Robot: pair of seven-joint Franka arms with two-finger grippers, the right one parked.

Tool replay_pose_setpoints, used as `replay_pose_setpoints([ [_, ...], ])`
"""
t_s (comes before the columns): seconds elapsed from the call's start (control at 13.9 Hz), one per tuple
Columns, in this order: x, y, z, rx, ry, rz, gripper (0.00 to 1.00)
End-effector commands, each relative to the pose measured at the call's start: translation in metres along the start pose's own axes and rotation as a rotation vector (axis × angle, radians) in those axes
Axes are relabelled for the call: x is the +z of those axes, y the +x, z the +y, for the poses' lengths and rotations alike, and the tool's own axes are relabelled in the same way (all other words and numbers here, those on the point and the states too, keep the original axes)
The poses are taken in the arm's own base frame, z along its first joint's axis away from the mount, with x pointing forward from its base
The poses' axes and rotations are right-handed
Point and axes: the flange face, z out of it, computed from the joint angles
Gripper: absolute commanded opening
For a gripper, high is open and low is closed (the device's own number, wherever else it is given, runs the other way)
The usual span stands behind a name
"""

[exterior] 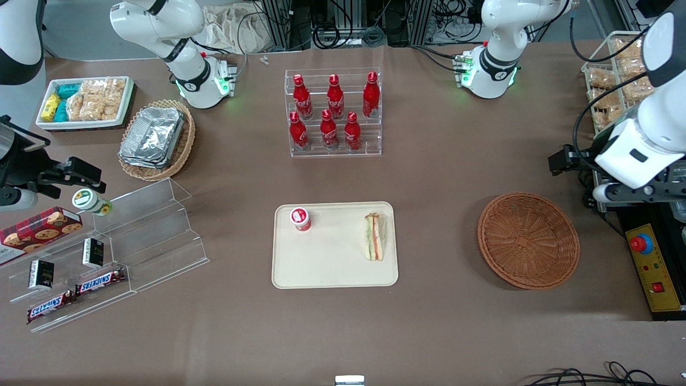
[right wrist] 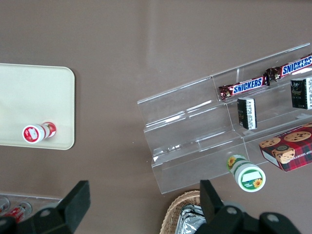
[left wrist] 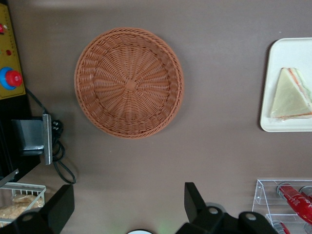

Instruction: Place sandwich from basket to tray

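While the wedge sandwich (exterior: pixel 373 236) lies on the smooth tray (exterior: pixel 332 268), gripper (left wrist: pixel 126 207) jaws gape — woven basket (left wrist: pixel 129 83) bare.

Plain brown counter (exterior: pixel 439 177), matte and evenly lit, with only soft shadows. At the edge farthest from the front camera, a tangle of black cables (exterior: pixel 343 33) among metal frame posts (exterior: pixel 278 21), and a crumpled pale cloth (exterior: pixel 238 27) beside them. Grey floor (exterior: pixel 80 32) past the corner at the parked arm's end. At the working arm's end, a yellow control box (exterior: pixel 655 268) with a red stop button (exterior: pixel 641 244). More black cables (exterior: pixel 589 378) at the nearest edge.
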Motion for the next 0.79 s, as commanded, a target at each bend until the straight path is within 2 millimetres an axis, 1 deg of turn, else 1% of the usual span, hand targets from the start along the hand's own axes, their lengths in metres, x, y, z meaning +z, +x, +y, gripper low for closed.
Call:
replay_pose_setpoints([
  [0.0, -0.003, -0.008, -0.026, -0.038, -0.004, -0.010, 1.00],
  [0.07, -0.004, -0.008, -0.030, -0.044, -0.012, -0.009, 1.00],
  [0.14, -0.004, -0.008, -0.029, -0.042, -0.011, -0.005, 1.00],
  [0.29, -0.003, -0.006, -0.038, -0.061, -0.005, -0.004, 1.00],
  [0.36, -0.005, -0.007, -0.038, -0.069, 0.004, 0.003, 1.00],
  [0.5, -0.007, -0.008, -0.043, -0.052, -0.004, 0.007, 1.00],
  [0.58, -0.009, -0.010, -0.050, -0.050, -0.006, 0.010, 1.00],
  [0.65, -0.008, -0.009, -0.049, -0.043, -0.007, 0.009, 1.00],
  [0.72, -0.008, -0.009, -0.043, -0.034, -0.005, 0.016, 1.00],
])
